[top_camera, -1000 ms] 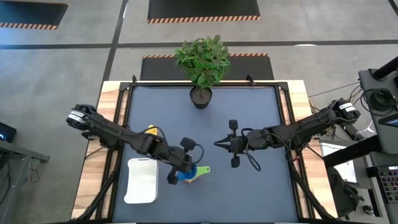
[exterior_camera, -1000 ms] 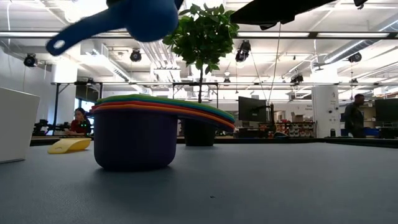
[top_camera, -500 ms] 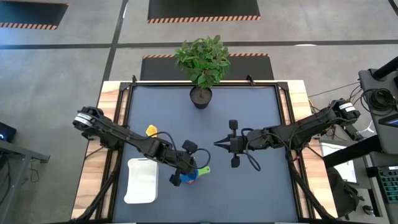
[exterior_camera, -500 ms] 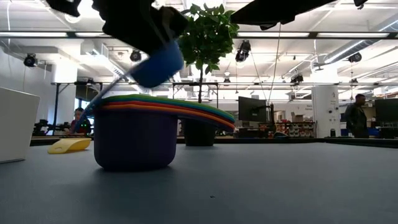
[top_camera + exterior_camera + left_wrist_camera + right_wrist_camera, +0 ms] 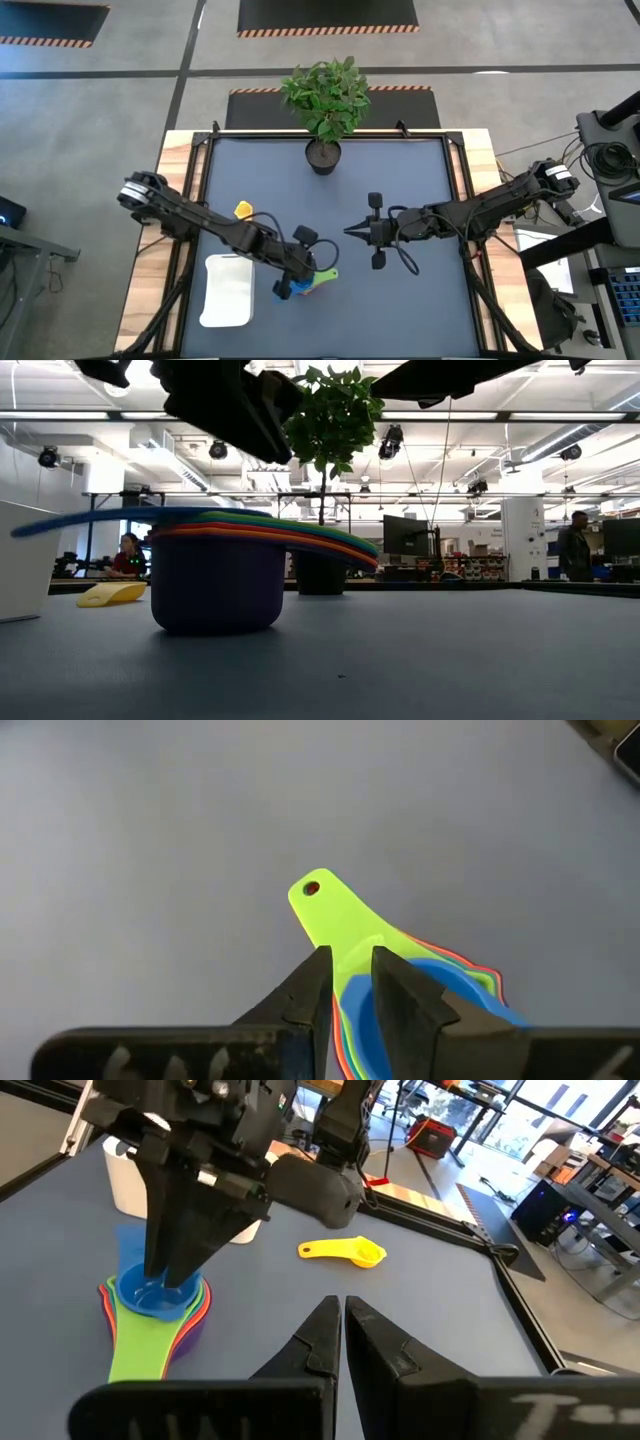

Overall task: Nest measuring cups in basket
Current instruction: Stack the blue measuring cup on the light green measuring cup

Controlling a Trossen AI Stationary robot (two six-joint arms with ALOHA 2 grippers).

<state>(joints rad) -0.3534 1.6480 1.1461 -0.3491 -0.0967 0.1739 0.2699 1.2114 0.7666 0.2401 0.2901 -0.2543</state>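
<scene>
On the desk (image 5: 400,300), our left jaws (image 5: 165,1270), narrowly parted, are clear above the blue cup (image 5: 150,1293); lifting wouldn't drag it off the stack (image 5: 215,575). Right jaws (image 5: 348,232) shut, empty.

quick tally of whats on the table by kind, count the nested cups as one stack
nested cup stack: 1
loose yellow cup: 1
white basket: 1
potted plant: 1
total: 4
</scene>
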